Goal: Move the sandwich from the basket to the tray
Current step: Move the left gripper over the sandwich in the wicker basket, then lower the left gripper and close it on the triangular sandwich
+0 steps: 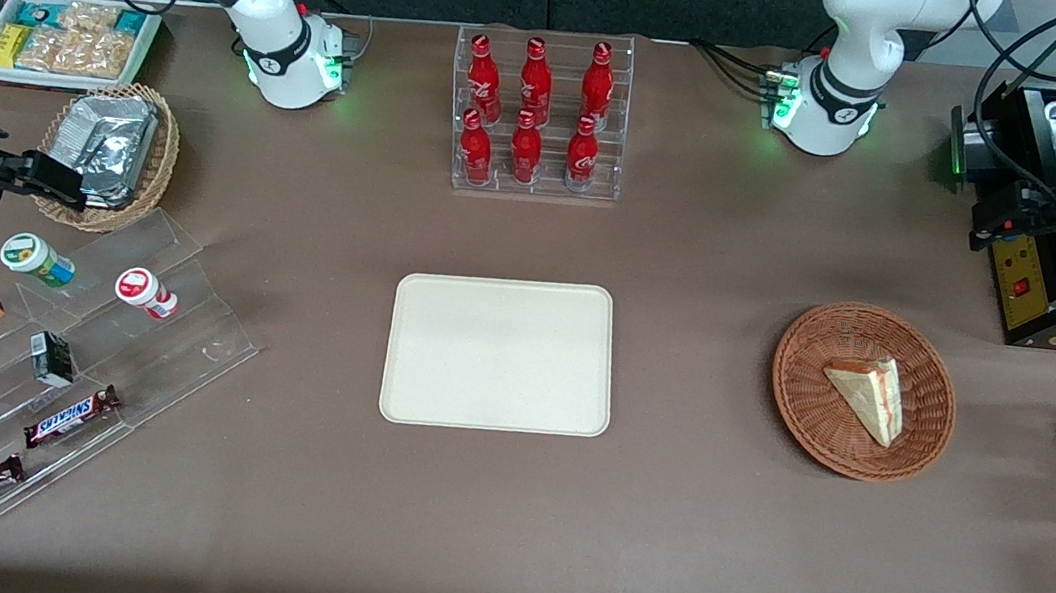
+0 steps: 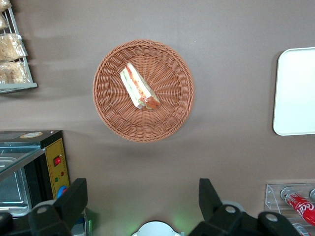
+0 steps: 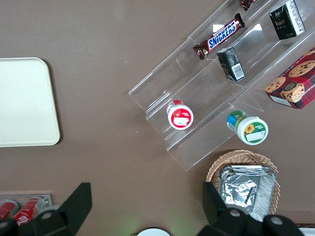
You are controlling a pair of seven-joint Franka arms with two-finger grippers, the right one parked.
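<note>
1. We see the gripper [image 2: 142, 206] high above the surface, fingers [image 2: 74, 199] spread wide, holding nothing.
2. In the wrist view the sandwich [image 2: 139, 86] lies at about 12 o'clock from the fingers, well apart; its long axis runs 11 to 5.
3. The basket [image 1: 798, 395] holds only the sandwich [image 1: 869, 393], lying slightly off centre.
4. The tray [image 1: 501, 354] is bare, lying toward the parked arm's end from the basket.
5. We judge the next move a descent with wrist turned across the wedge.
</note>
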